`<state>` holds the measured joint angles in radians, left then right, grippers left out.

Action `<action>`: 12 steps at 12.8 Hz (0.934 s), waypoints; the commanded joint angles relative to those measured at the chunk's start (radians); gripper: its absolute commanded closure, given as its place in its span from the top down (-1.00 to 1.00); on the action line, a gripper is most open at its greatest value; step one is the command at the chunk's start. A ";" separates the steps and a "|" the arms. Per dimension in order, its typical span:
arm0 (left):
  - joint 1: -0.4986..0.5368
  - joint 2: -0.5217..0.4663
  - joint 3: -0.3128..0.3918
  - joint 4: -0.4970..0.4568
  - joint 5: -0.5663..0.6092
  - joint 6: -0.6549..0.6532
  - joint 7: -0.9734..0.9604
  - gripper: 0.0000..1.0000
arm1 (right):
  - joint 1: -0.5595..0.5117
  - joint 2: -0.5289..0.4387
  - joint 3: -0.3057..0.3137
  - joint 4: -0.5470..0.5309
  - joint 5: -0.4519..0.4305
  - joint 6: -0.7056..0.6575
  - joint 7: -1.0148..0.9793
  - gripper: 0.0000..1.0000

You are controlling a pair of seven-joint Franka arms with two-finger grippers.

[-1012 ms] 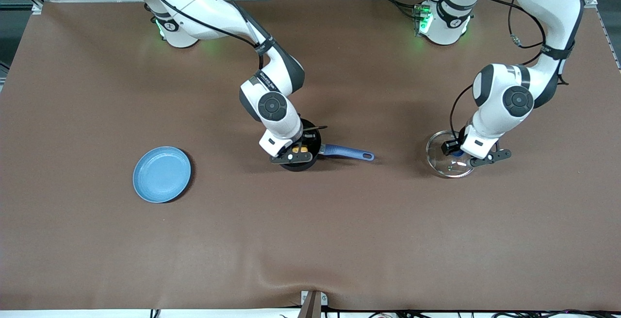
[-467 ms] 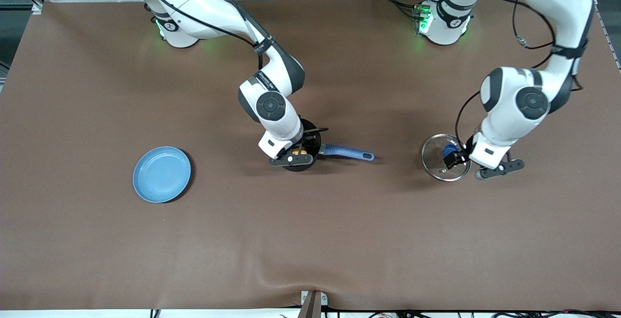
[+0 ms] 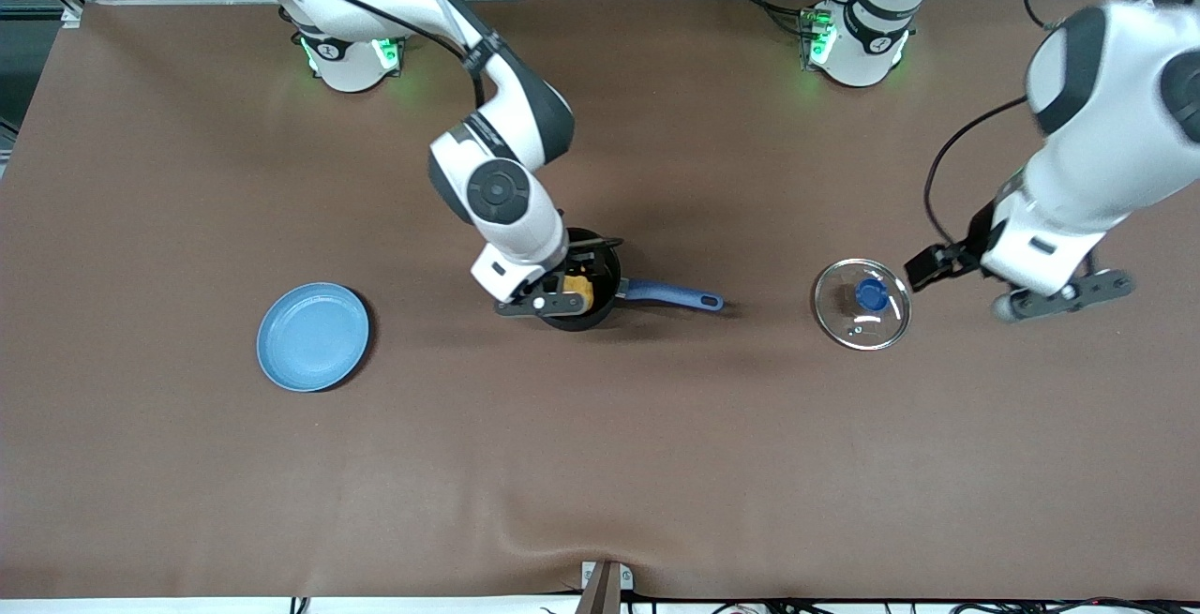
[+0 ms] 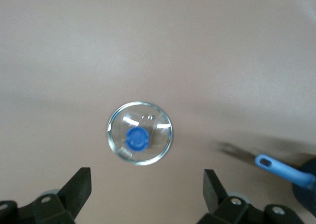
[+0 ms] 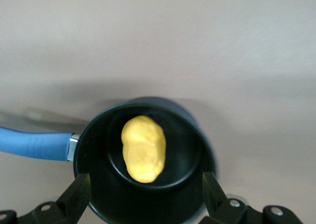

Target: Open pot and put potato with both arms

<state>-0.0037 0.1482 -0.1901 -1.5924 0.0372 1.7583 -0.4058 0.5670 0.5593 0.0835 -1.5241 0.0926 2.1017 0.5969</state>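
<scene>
The black pot (image 3: 600, 269) stands mid-table without its lid, its blue handle (image 3: 671, 295) pointing toward the left arm's end. The yellow potato (image 3: 578, 288) lies inside it on the bottom (image 5: 143, 148). My right gripper (image 3: 542, 301) hovers just above the pot (image 5: 98, 130), open and holding nothing, its fingers (image 5: 78, 194) wide to either side. The glass lid (image 3: 862, 316) with its blue knob (image 3: 872, 293) lies flat on the table. My left gripper (image 3: 1064, 296) is raised beside the lid (image 4: 139, 139), toward the left arm's end, open and holding nothing.
A flat light-blue plate (image 3: 312, 336) sits toward the right arm's end of the brown table (image 3: 600, 464). The pot's handle (image 4: 284, 169) shows at the edge of the left wrist view. Racks and cables line the table's edge by the bases.
My left gripper opened off the lid's knob and rose away toward the left arm's end. My right gripper opened, leaving the potato in the pot, and lifted slightly.
</scene>
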 commanded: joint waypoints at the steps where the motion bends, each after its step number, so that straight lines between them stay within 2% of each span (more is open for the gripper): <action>1: 0.005 -0.008 -0.006 0.090 -0.019 -0.124 0.009 1.00 | -0.114 -0.110 0.009 -0.022 -0.016 -0.051 0.006 1.00; 2: 0.005 -0.041 -0.005 0.091 -0.019 -0.143 0.007 1.00 | -0.175 -0.122 0.002 -0.010 -0.019 -0.052 -0.017 1.00; 4: 0.005 -0.093 -0.002 0.089 -0.028 -0.195 0.004 1.00 | -0.268 -0.147 0.001 0.036 -0.027 -0.115 -0.223 1.00; 6: 0.013 -0.105 -0.002 0.091 -0.036 -0.203 0.005 1.00 | -0.359 -0.166 0.001 0.062 -0.027 -0.211 -0.336 1.00; 10: 0.014 -0.130 0.009 0.091 -0.065 -0.229 0.002 1.00 | -0.518 -0.245 0.001 0.065 -0.027 -0.316 -0.554 1.00; 12: 0.014 -0.136 0.009 0.091 -0.065 -0.244 0.004 1.00 | -0.561 -0.303 -0.001 0.065 -0.030 -0.366 -0.647 1.00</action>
<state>0.0035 0.0356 -0.1808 -1.4989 -0.0071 1.5444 -0.4058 0.0492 0.3256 0.0632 -1.4437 0.0746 1.7832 0.0156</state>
